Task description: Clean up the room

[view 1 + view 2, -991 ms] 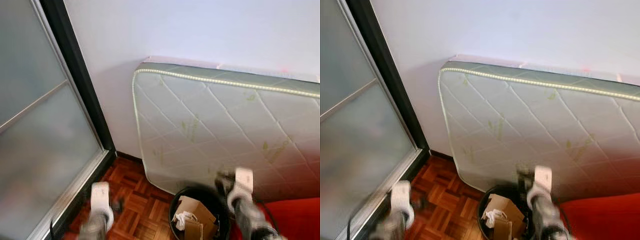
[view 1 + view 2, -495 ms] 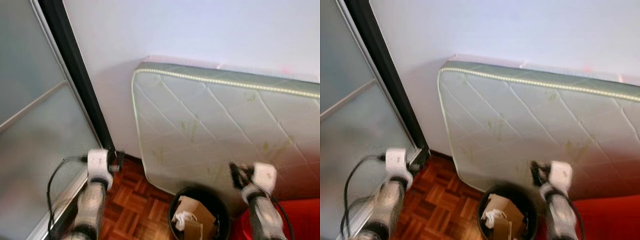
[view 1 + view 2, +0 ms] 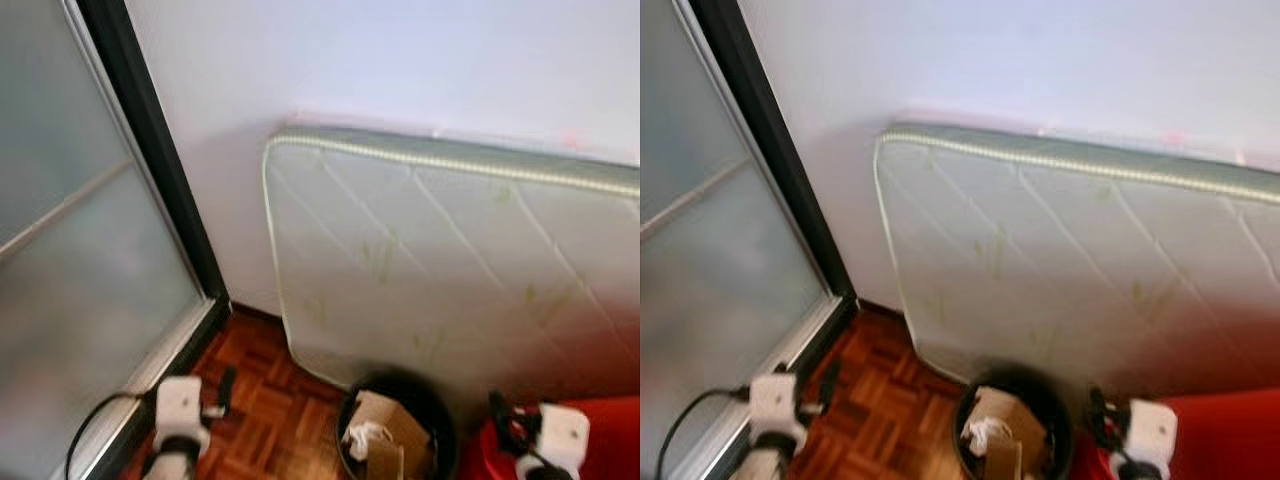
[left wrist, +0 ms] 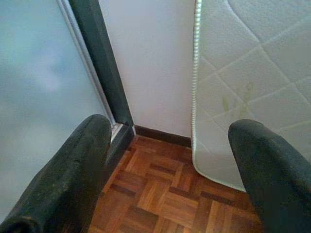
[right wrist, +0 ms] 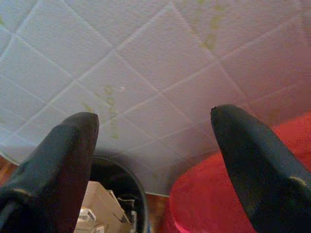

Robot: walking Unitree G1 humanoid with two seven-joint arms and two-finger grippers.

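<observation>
A black waste bin [image 3: 432,432] stands on the parquet in front of a leaning mattress [image 3: 450,250]. It holds a cardboard box [image 3: 385,420] and crumpled white paper [image 3: 362,438]. My left gripper [image 3: 227,384] is held well above the floor to the left of the bin, open and empty; in its wrist view its fingers [image 4: 73,179] frame the wall corner. My right gripper [image 3: 498,408] is to the right of the bin, also open with nothing in it. Its wrist view shows its fingers [image 5: 252,155] facing the mattress, with the bin [image 5: 138,194] below.
A frosted glass sliding door [image 3: 80,280] with a dark frame [image 3: 160,170] runs along the left. A red object [image 3: 605,430] sits at the bottom right beside the bin. Bare parquet floor [image 3: 265,385] lies between the door and the bin.
Both arms have risen since half a second ago. The right gripper has also shifted to the right, away from the bin.
</observation>
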